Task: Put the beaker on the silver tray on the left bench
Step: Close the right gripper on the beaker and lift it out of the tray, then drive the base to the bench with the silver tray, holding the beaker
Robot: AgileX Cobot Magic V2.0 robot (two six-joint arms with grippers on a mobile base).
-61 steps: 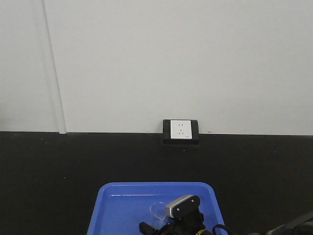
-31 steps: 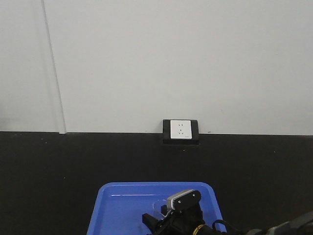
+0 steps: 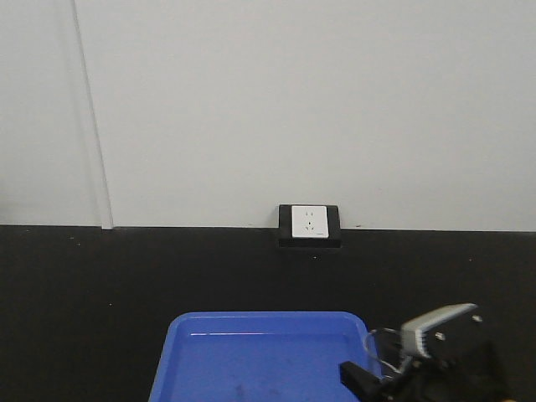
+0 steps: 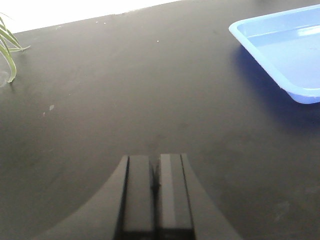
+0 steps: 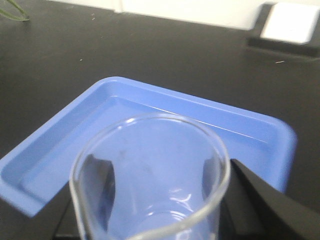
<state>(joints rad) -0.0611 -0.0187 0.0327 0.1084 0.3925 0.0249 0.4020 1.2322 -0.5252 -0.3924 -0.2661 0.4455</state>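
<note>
1. The right gripper (image 5: 155,185) is clamping the beaker (image 5: 150,160), its dark fingers (image 5: 100,182) pressing on opposite sides of the clear glass wall.
2. The beaker is sitting upright in that grip with nothing showing inside. From the right wrist view it is covering the near part of the blue tray (image 5: 47,150), whose floor is showing through the glass.
3. From the front view the beaker (image 3: 383,345) is hanging just beside the blue tray's (image 3: 268,322) right edge, near its back corner.
4. The left gripper (image 4: 155,165) is hovering over the black worktop (image 4: 125,90), well to the left of the blue tray (image 4: 270,50), with its two fingers pressed together and holding nothing.
5. A wall socket (image 3: 310,224) is standing behind the blue tray at the back of the worktop.
6. Green leaves (image 4: 7,42) are poking in far to the left of the blue tray.
</note>
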